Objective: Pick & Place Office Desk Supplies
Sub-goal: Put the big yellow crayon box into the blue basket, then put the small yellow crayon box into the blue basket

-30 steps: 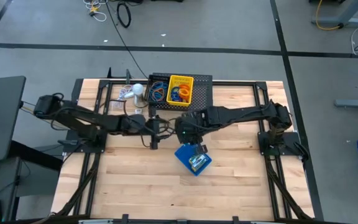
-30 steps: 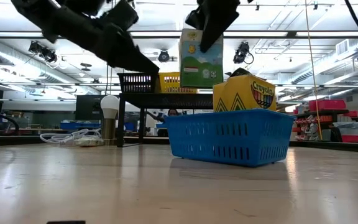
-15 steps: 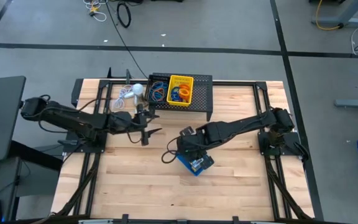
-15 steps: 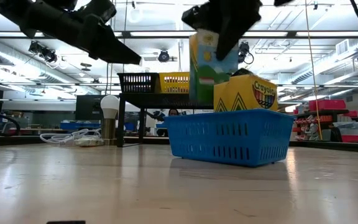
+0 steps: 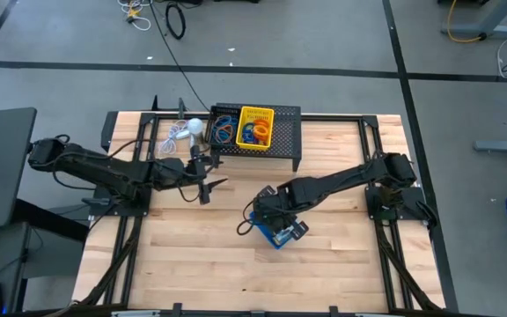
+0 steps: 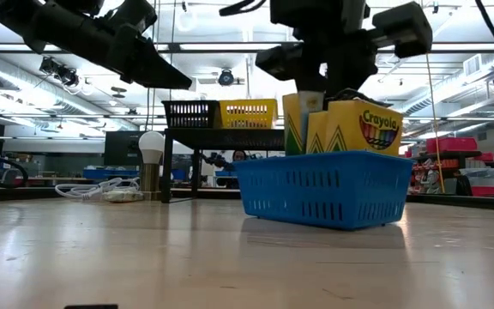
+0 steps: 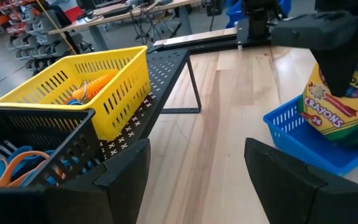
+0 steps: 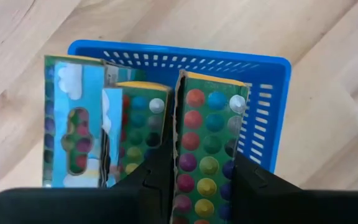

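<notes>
Right gripper (image 8: 194,186), jaws narrowed on a crayon box (image 8: 207,146), lowers it into the blue tray (image 5: 275,231) near the table's middle. Left gripper (image 5: 206,182), at nine o'clock, hangs wide and empty. Rubber bands (image 5: 255,133) already fill the yellow tray (image 5: 257,112); the box's release appears left.
</notes>
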